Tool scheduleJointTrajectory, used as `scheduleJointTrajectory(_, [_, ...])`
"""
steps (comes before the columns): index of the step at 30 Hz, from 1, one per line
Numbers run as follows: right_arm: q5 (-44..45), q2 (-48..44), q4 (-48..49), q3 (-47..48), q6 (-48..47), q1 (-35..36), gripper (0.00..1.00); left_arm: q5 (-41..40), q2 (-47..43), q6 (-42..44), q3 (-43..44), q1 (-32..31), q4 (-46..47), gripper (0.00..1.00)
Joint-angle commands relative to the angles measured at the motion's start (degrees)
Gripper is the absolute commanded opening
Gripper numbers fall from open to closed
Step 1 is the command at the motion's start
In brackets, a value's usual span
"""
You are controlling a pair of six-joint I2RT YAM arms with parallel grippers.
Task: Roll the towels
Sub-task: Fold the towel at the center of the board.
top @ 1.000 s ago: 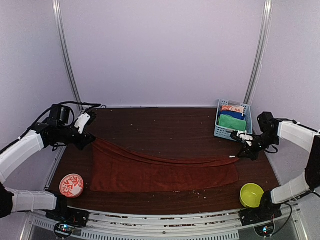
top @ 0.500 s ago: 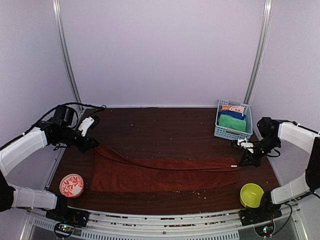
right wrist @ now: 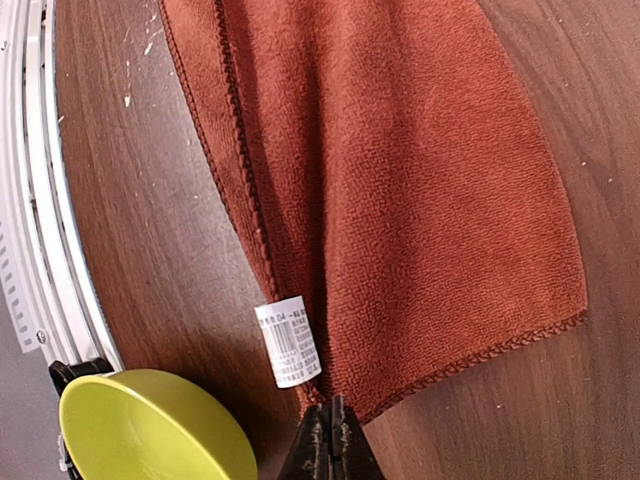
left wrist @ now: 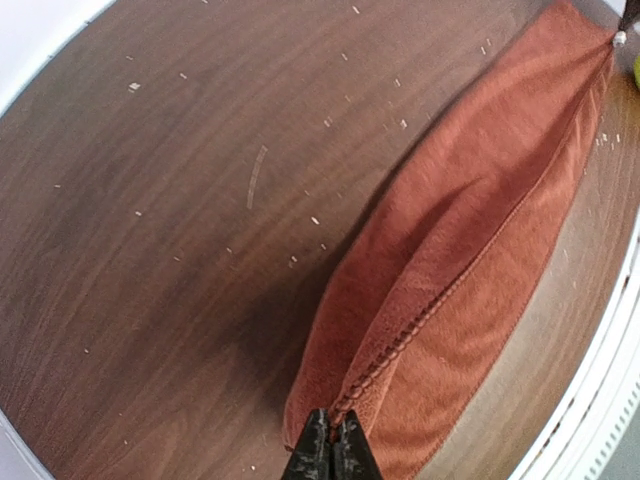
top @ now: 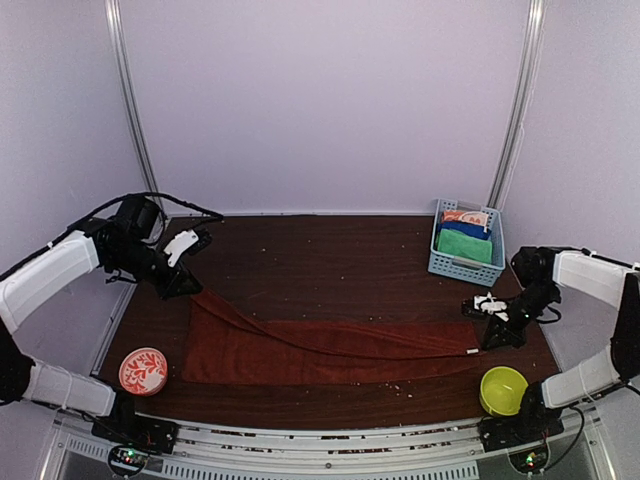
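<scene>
Dark wooden table [top: 330, 250] holds the rust-red towel [top: 330, 350], its long axis running straight from the left hand [top: 188, 287], clenched on one corner, to the right hand [top: 488, 343], clenched on the opposite end's corner, the right hand nearer the front edge.

Site finding: a robotics test cell in a lab. I work at a dark wood-grain bench [top: 330, 250] boxed in by plain pale panels [top: 320, 100] on aluminium uprights [top: 128, 100]. My arm bases [top: 135, 435] are bolted to a metal rail [top: 330, 455] along the near edge. Staged props: blue basket [top: 445, 262], yellow-green bowl [top: 502, 389], red patterned bowl [top: 143, 370].
</scene>
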Motion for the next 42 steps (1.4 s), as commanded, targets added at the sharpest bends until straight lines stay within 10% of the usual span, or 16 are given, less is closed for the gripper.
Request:
scheduleJointTrajectory(1, [2.2, -0.7, -0.4, -0.8, -0.6, 1.0, 0.00, -5.1, 3.7, 2.6, 4.4, -3.3, -7.3, 0.00])
scheduleJointTrajectory(42, [8.1, -0.8, -1.0, -0.8, 0.3, 7.1, 0.00, -17.9, 0.0, 6.6, -6.1, -14.1, -16.5, 0.00])
